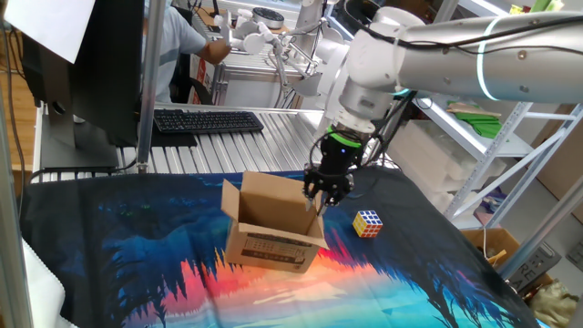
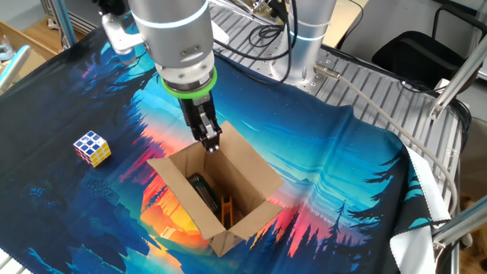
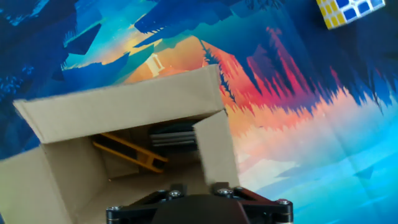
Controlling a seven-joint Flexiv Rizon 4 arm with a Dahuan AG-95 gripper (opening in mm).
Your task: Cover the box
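The box [image 2: 217, 194] stands open-topped near the middle of the printed cloth on the surface [image 2: 342, 175], with the Rubik's cube [image 2: 92, 147] well apart at about 9 o'clock from it in the other fixed view. The fingers [image 2: 209, 141] point straight down at the flap on the box's 11 o'clock edge; they look narrow, but whether they pinch the flap cannot be told. Judged step: folding the first flap inward; no flap lies flat yet. The next move probably calls for pushing this flap down across the opening, then treating the remaining flaps in turn. The hand view shows one flap tipped inward just before the fingers, plus a yellow frame-like object [image 3: 127, 152] and a dark item inside. One fixed view alone shows the printed text on the box's side.
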